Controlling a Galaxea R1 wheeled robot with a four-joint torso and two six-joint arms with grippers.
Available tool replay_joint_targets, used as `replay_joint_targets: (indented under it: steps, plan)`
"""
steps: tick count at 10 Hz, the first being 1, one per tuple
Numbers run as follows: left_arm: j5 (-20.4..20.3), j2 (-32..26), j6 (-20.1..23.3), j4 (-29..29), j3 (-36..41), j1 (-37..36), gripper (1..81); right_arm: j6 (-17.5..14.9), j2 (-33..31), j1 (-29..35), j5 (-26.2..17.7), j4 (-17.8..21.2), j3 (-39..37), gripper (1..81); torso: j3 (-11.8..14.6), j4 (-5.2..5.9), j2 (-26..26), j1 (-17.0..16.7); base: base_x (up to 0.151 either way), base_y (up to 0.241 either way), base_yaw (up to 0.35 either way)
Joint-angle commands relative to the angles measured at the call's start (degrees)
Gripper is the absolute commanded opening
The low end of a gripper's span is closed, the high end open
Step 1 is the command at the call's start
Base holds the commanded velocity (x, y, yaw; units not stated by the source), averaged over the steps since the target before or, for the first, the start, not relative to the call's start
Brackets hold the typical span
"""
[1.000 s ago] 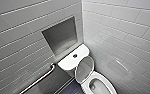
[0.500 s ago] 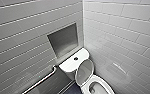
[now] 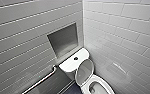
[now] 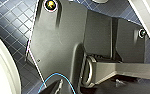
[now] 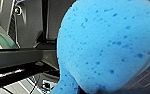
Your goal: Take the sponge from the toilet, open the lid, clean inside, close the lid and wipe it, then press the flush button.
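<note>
I am looking down on the toilet [image 3: 84, 87] in the tiled corner. Its lid [image 3: 84, 70] is standing up, leaning back toward the tank [image 3: 71, 62], and the bowl [image 3: 102, 83] is lying open in front of it. The sponge [image 5: 103, 45] is not sitting on the toilet. It is riding in my right claw [image 5: 66, 86], which is clamping down on it, and the foam is necking in at the grip. I am judging it light, soft and springy, probably slick once wet. So I am favouring a hold across its middle, firm enough that it does not squirm out while scrubbing the glazed bowl. The left claw [image 4: 56, 88] is hanging over the dark floor tiles [image 4: 13, 27] beside the toilet's white side. Whether it is apart or together I cannot tell.
</note>
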Motion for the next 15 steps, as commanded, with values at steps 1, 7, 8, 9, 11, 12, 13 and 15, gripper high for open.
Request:
replay_joint_targets:
  steps: [1, 7, 8, 9, 11, 12, 13, 15]
  plan:
    - [4.2, -2.6, 0.3, -3.7, 2.3, -4.1, 81.1, -6.7, 5.0, -3.7, -1.3, 7.8, -4.5, 1.0, 0.0, 0.0, 0.0, 0.0, 0.0, 0.0, 0.0]
    - [4.1, -8.3, 0.2, -15.3, 11.9, -16.9, 81.1, -48.6, 8.0, -4.8, -4.4, 39.9, -9.0, 1.0, 0.0, -0.02, 0.0, 0.0, 0.0, 0.0, 0.0]
    - [3.8, -8.4, 0.2, -17.0, 11.9, -18.8, 81.1, -48.7, 8.3, -4.9, -4.5, 40.1, -8.8, 1.0, 0.0, -0.02, 0.0, 0.0, 0.0, 0.0, 0.0]
    - [3.6, -8.4, 0.2, -20.8, 11.6, -21.4, 81.1, -48.7, 9.3, -5.6, -3.8, 39.7, -9.1, 1.0, 0.0, -0.02, 0.0, 0.0, 0.0, 0.0, 0.0]
    - [3.6, -9.0, -0.4, -29.0, 11.4, -26.8, 81.1, -48.7, 10.1, -6.1, -3.6, 40.2, -9.6, 1.0, 0.0, -0.02, 0.0, 0.0, 0.0, 0.0, 0.0]
    - [3.5, -9.2, -1.1, -31.5, 11.3, -29.0, 81.1, -48.7, 10.0, -6.4, -3.6, 40.1, -10.0, 1.0, 0.0, -0.02, 0.0, 0.0, 0.0, 0.0, 0.0]
    - [3.4, -9.0, -1.3, -32.9, 11.0, -30.9, 81.1, -48.7, 9.9, -6.5, -3.6, 39.9, -10.1, 1.0, 0.0, -0.02, 0.0, 0.0, 0.0, 0.0, 0.0]
    - [2.7, -8.5, -1.3, -35.7, 9.9, -34.1, 81.1, -48.8, 9.9, -6.5, -3.6, 39.7, -10.1, 1.0, 0.0, -0.02, 0.0, 0.0, 0.0, 0.0, 0.0]
